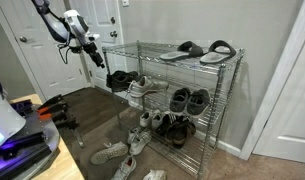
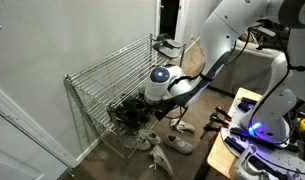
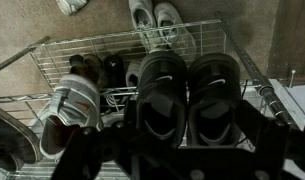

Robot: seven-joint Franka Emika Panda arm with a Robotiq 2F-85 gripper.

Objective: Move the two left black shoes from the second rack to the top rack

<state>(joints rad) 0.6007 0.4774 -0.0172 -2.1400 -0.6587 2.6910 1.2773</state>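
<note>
Off the end of the chrome wire shelving unit, the hand (image 1: 93, 54) hangs with fingers spread, empty. On the second rack (image 1: 160, 105), the matte black shoes with white Nike swooshes sit beside white sneakers (image 1: 138, 90). Farther along, black-and-grey open slides (image 1: 197, 50) lie on the top rack (image 1: 132, 48).

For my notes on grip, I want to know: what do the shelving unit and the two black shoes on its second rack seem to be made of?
The shelving unit looks like chrome-plated metal wire, because its thin silver bars are glossy with bright glints. The two left black shoes look matte with no shine. They may be leather or synthetic, but they are too small to tell.
</note>
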